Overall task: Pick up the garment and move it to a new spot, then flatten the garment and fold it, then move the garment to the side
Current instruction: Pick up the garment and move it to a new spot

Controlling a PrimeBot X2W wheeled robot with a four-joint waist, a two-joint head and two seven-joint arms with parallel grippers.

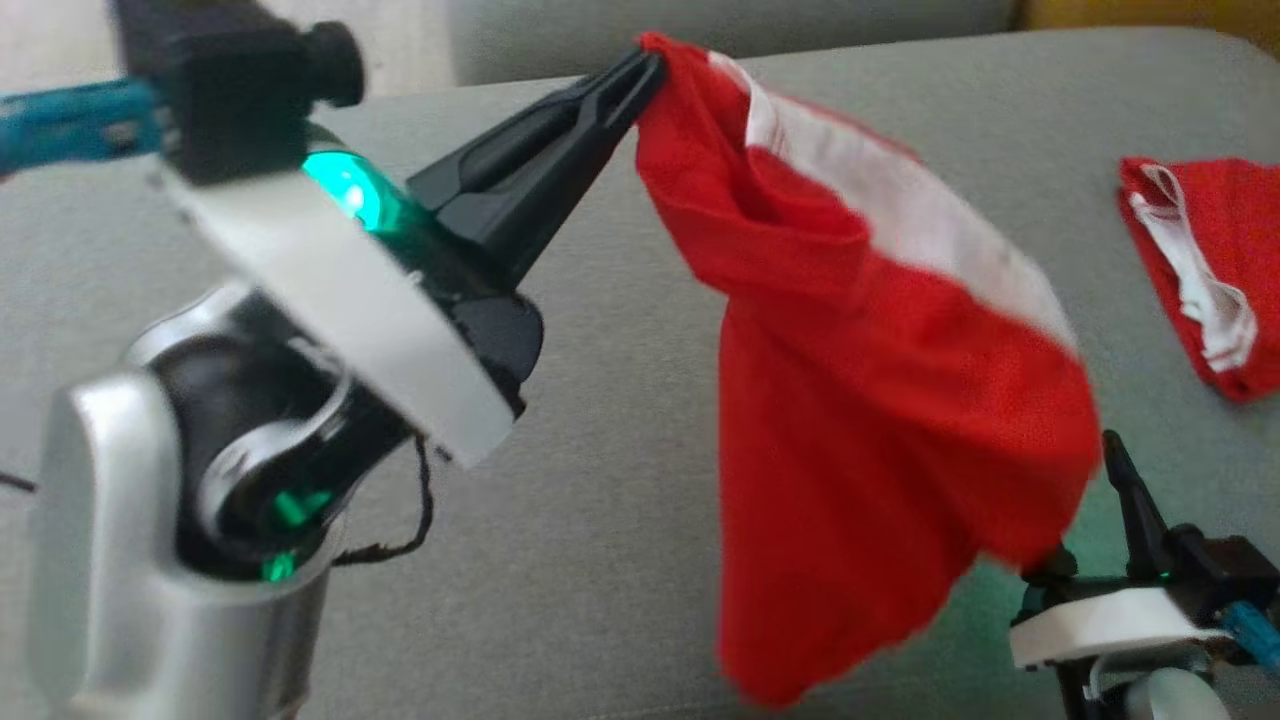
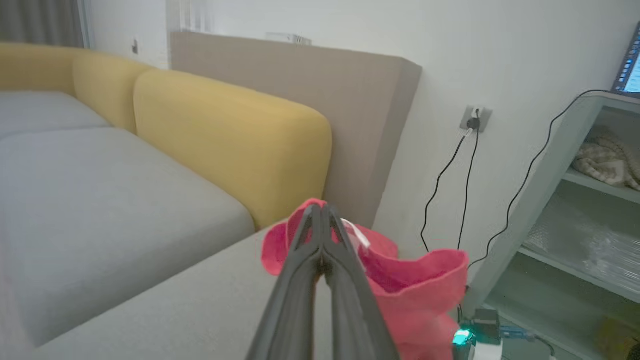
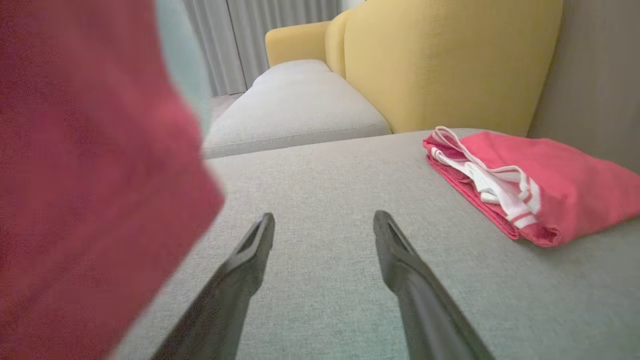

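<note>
A red garment (image 1: 880, 400) with a white band hangs in the air above the grey sofa cushion (image 1: 600, 520). My left gripper (image 1: 650, 65) is shut on the garment's top corner, its dark fingers pointing up and to the right. In the left wrist view the closed gripper (image 2: 320, 207) pinches the bunched red garment (image 2: 415, 280). My right gripper (image 1: 1090, 515) stands low at the right, just beside the cloth's lower edge and partly behind it. Its jaws are open with nothing between them (image 3: 324, 220), and the hanging garment (image 3: 75, 175) fills the left of that view.
A second red garment (image 1: 1210, 260), folded and with white trim, lies on the cushion at the far right (image 3: 540, 185). Yellow backrests (image 3: 440, 60) rise behind the seat. A pale shelf unit (image 2: 545, 200) and wall cables (image 2: 465, 160) stand past the sofa's end.
</note>
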